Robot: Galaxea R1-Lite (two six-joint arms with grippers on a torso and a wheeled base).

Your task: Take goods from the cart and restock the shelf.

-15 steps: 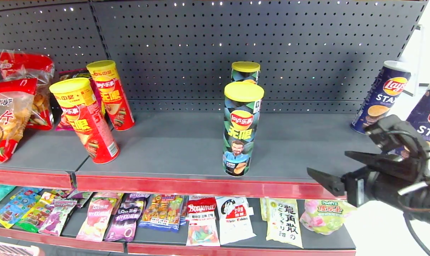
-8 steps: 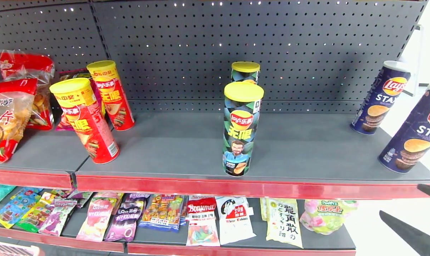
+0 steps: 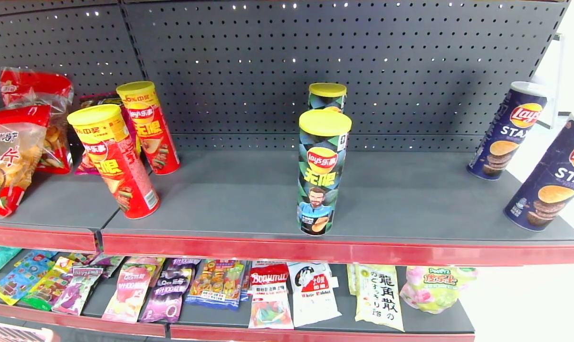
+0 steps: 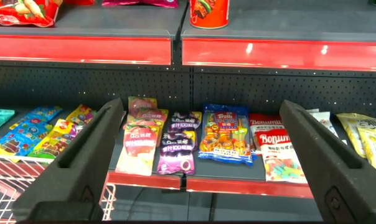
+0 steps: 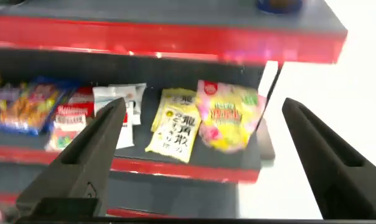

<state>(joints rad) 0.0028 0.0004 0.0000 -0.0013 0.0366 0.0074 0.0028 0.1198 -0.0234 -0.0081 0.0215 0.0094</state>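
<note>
1. Red snack bags [image 3: 11, 156] lean at the far left of the upper shelf [image 3: 287, 250], up against the pegboard [image 3: 268, 57].
2. Next along you have two red canisters with yellow lids. The front red canister [image 3: 113, 164] stands near the shelf's red lip. The rear red canister [image 3: 149, 128] is deeper in and slightly to the right, apart from it.
3. At mid-shelf the front green canister [image 3: 322, 173] stands upright close to the lip. The rear green canister [image 3: 327, 97] is straight behind it, by the pegboard.
4. At the right end, the rear blue canister [image 3: 508, 130] sits deep on the shelf. The front blue canister [image 3: 548, 175] stands at the very right edge, nearer the lip.
5. One level down, the lower shelf [image 3: 439, 323] carries a row of flat candy packets [image 3: 168, 289]. The row ends on the right with a pink-and-green bag [image 3: 434, 287].
6. Your left gripper [image 4: 202, 106] hangs low, facing the lower shelf. Its fingers are spread wide with nothing between them. The white wire cart [image 4: 7, 180] is close by it.
7. Your right gripper [image 5: 203, 102] is likewise spread wide and empty. It faces the right end of the lower shelf, where you can see the pink-and-green bag just beside a pale yellow packet [image 5: 175, 121].
</note>
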